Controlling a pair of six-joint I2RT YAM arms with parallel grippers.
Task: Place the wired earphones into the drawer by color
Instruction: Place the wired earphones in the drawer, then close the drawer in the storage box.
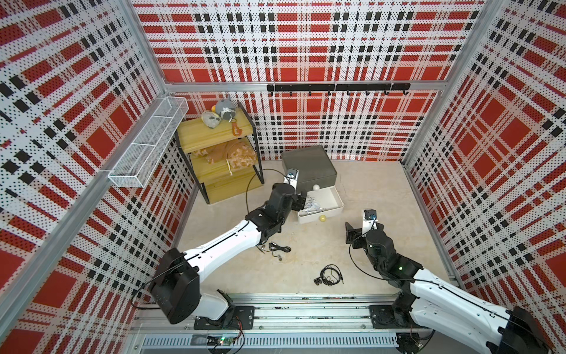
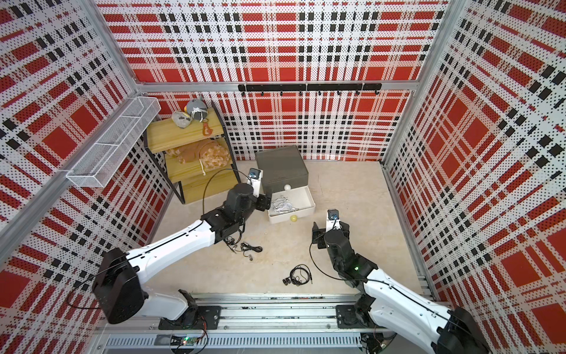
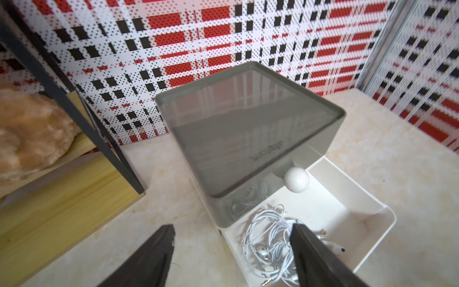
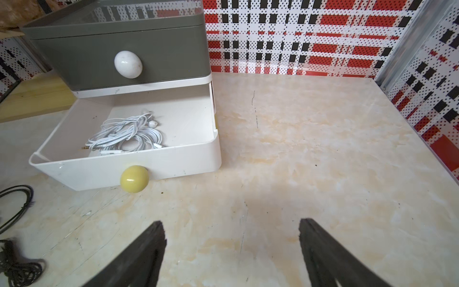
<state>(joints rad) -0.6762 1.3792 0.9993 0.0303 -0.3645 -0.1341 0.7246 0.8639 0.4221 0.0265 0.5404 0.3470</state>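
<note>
While the left claw (image 3: 232, 226) hangs wide over the open white tier (image 4: 188, 159), white earphones (image 3: 269, 238) lie inside, free. Best lift straight up clear of the loops; black earphones (image 1: 329, 275) sit on the table (image 1: 382, 196). Right claw (image 4: 231, 222) wide, empty.

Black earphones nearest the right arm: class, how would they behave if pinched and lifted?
The black earphones are a loose coil of thin cable: probably floppy, unravelling when lifted, and light. Earbuds at its edge would likely dangle.

A robot lab cell; perforated plaid walls (image 1: 306, 39) are enclosing a tabletop (image 1: 382, 190); an aluminium rail (image 1: 306, 309) is carrying the left arm (image 1: 226, 242) and right arm (image 1: 444, 303).
</note>
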